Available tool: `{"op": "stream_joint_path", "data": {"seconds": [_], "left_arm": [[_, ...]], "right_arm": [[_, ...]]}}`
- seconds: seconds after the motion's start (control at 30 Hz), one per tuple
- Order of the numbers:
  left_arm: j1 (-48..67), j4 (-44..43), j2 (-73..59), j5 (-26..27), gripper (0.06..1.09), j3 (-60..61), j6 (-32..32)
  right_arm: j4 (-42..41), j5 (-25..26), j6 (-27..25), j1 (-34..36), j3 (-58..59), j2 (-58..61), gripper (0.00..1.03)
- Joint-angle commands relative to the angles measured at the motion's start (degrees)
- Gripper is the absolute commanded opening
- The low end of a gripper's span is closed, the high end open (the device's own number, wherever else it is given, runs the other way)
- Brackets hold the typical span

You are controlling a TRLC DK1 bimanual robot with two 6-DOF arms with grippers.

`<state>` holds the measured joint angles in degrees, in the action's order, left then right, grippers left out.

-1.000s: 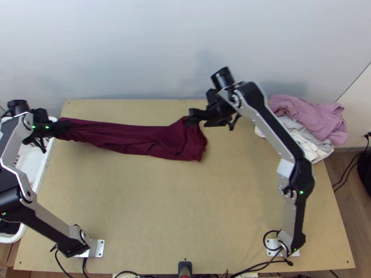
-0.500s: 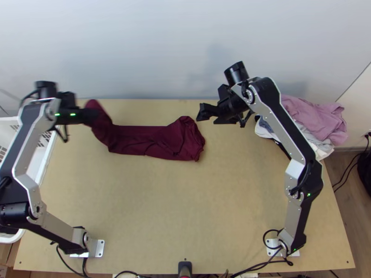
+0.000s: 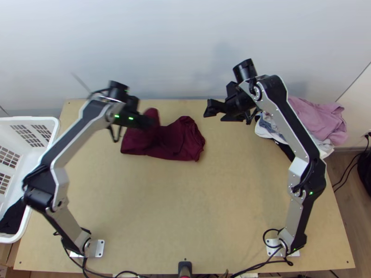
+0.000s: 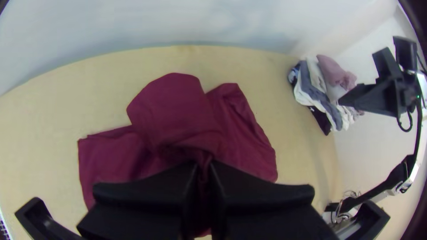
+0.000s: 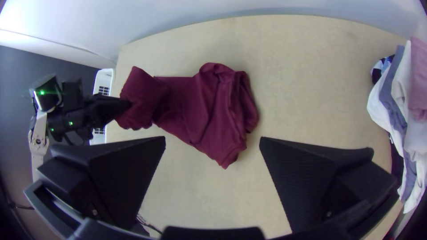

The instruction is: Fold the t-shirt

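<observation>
Toward the table's (image 3: 195, 208) 11 o'clock in the top view, the maroon t-shirt (image 3: 178, 144) looks light and limp — the left gripper (image 4: 203, 168) pinches 1 raised part; the right gripper (image 5: 212, 141), fingers wide apart, could best take its 3 o'clock edge.

The left gripper (image 3: 151, 122) holds up one end of the maroon t-shirt (image 3: 178, 142); the right gripper (image 3: 213, 114) hangs open near the other end.

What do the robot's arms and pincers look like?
The left arm and right arm have silver-grey links, black joints, tiny green lights and black cables. The left pincer and right pincer are black, with wide fingers narrowing at the tips.
</observation>
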<state>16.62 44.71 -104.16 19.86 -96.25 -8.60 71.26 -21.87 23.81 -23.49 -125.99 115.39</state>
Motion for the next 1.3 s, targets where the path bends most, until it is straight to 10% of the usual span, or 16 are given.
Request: {"op": "stream_joint_path", "data": {"seconds": [0.0, 0.13, 0.3, 0.67, 1.27], "left_arm": [[8.6, -0.41, -6.06, -0.26, 0.1, -4.04, -1.51], [10.36, -1.38, -10.1, -0.35, 0.2, -6.85, -3.88], [10.8, -3.14, -10.45, -0.52, 1.04, -9.57, -6.34], [6.41, 6.36, -4.83, 2.12, 1.05, -21.61, -10.47], [-13.63, -1.38, 8.89, 1.41, 1.05, 13.98, -2.65]], "right_arm": [[0.01, 0.25, -0.08, 1.42, 0.22, 0.01, 0.98], [0.01, 0.25, -0.08, 1.51, 0.22, 0.01, 0.98], [0.01, 0.25, -0.08, 2.04, 0.57, 0.01, 0.98], [-0.16, 0.16, -0.52, 1.25, 0.66, 0.89, 0.98], [-13.26, -2.57, -2.19, -15.54, -8.21, 16.79, 0.98]]}}
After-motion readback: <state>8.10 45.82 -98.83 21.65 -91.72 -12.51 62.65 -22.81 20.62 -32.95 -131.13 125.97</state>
